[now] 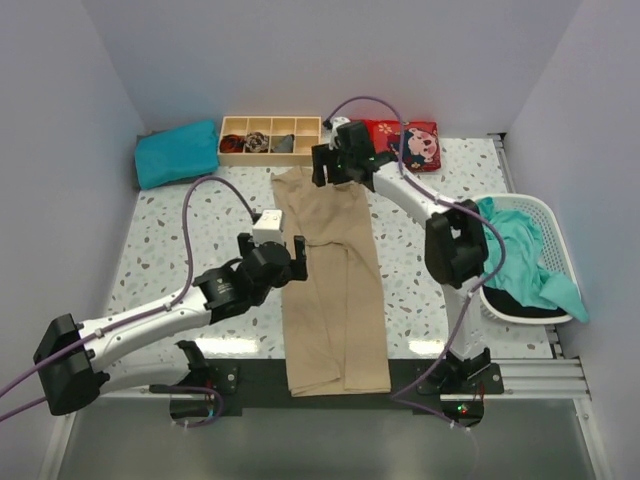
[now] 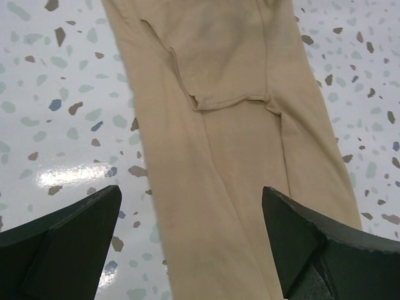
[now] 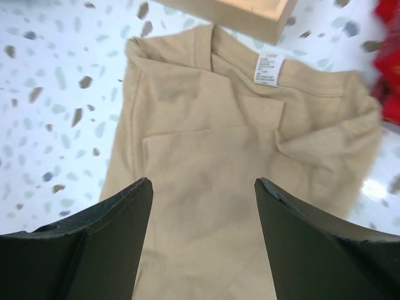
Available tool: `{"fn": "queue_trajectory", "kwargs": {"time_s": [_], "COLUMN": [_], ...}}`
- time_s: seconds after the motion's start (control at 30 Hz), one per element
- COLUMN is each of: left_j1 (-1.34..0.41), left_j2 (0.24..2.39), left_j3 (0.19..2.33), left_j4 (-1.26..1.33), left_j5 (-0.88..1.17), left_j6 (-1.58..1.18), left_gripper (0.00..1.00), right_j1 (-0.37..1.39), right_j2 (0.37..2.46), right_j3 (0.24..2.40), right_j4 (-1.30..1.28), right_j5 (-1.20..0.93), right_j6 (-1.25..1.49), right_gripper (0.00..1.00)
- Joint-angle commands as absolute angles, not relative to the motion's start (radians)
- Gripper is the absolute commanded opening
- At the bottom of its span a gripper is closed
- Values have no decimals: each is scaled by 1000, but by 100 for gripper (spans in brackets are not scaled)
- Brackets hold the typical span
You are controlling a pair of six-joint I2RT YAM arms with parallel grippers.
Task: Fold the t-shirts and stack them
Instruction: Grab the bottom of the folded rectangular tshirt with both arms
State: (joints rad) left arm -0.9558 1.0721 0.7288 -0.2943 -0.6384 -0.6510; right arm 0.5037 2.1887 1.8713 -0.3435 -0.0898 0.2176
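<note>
The tan-beige t-shirt (image 1: 330, 290) lies flat on the table as a long narrow strip, sides folded in, collar at the far end. My left gripper (image 1: 282, 249) hovers open over its left edge near the middle; the left wrist view shows the tan cloth (image 2: 237, 150) between the open jaws. My right gripper (image 1: 338, 165) is open above the collar end; the right wrist view shows the collar with its white label (image 3: 269, 67). A folded teal t-shirt (image 1: 177, 152) sits at the far left. Another teal t-shirt (image 1: 525, 255) hangs over the white basket (image 1: 545, 215).
A wooden compartment tray (image 1: 270, 138) with small items stands at the back, its corner showing in the right wrist view (image 3: 250, 15). A red patterned pouch (image 1: 405, 143) lies beside it. The basket sits at the right edge. Purple cables arch over both arms.
</note>
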Motion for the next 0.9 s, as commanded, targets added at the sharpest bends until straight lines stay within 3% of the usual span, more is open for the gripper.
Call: {"fn": "queue_trajectory", "kwargs": {"time_s": [0.0, 0.13, 0.33, 0.57, 0.87], "left_j1": [-951, -957, -1098, -1253, -1452], "left_j2": [1091, 1114, 967, 900, 939], "left_j3": [721, 710, 503, 373, 385], "left_j4": [-199, -251, -342, -419, -416], "left_j5": [-526, -396, -391, -367, -299], "left_j6": [-673, -684, -847, -1046, -1189], "left_gripper": [100, 94, 94, 95, 94], "right_j1": [503, 506, 575, 892, 1123], "right_j2": [1903, 1665, 1255, 1079, 936], "right_j3": [1749, 1394, 941, 715, 560], "right_j4": [-406, -477, -581, -756, -828], "right_j5": [79, 124, 106, 183, 163], "right_j6": [219, 291, 463, 742, 1046], "right_gripper": [71, 71, 71, 70, 69]}}
